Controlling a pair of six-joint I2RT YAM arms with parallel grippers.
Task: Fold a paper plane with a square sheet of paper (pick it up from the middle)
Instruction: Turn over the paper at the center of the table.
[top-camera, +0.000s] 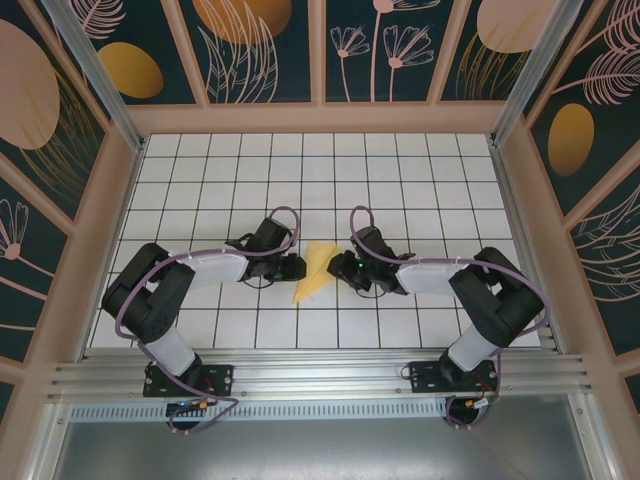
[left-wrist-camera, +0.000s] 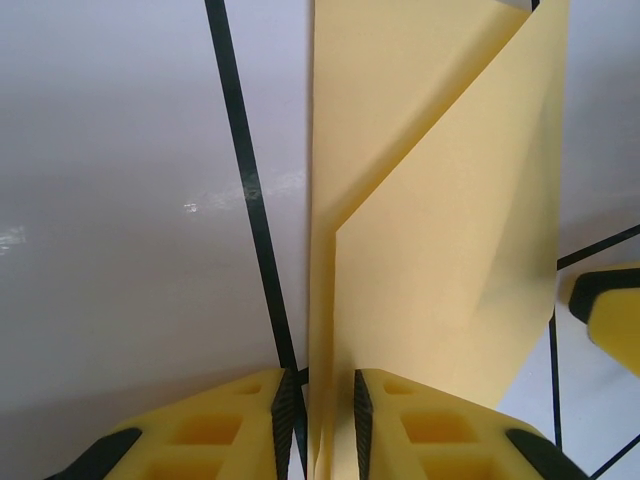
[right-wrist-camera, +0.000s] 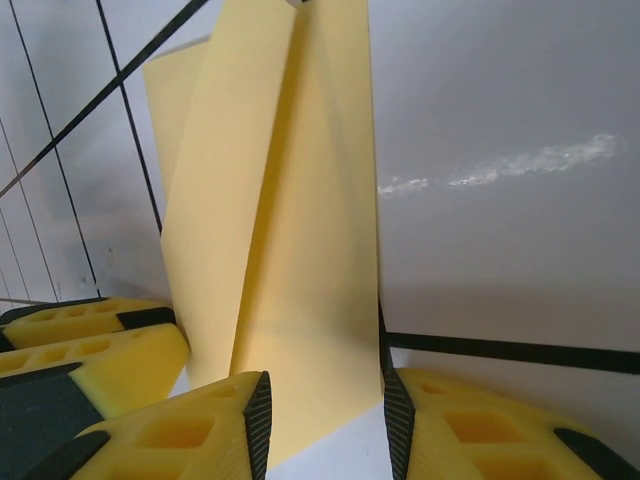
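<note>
Top external: spotted paper plane (top-camera: 315, 270) on desk (top-camera: 400, 180), left pincer part open around left edge; found right pincer (right-wrist-camera: 325, 400) spread apart around right edge.

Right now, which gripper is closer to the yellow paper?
Left. The left gripper has one edge of the yellow paper between its parted pads. The right gripper straddles the opposite side with open jaws and does not clamp it.

the paper plane (top-camera: 314, 270) is thin matt yellow paper, smooth between sharp creases. the table top (top-camera: 400, 180) under the plane is glossy white with faint scuffs. the left gripper (left-wrist-camera: 328, 405) at the plane's edge has matt yellow plastic fingers (left-wrist-camera: 220, 435) with ribbed black pads (left-wrist-camera: 290, 410).
</note>
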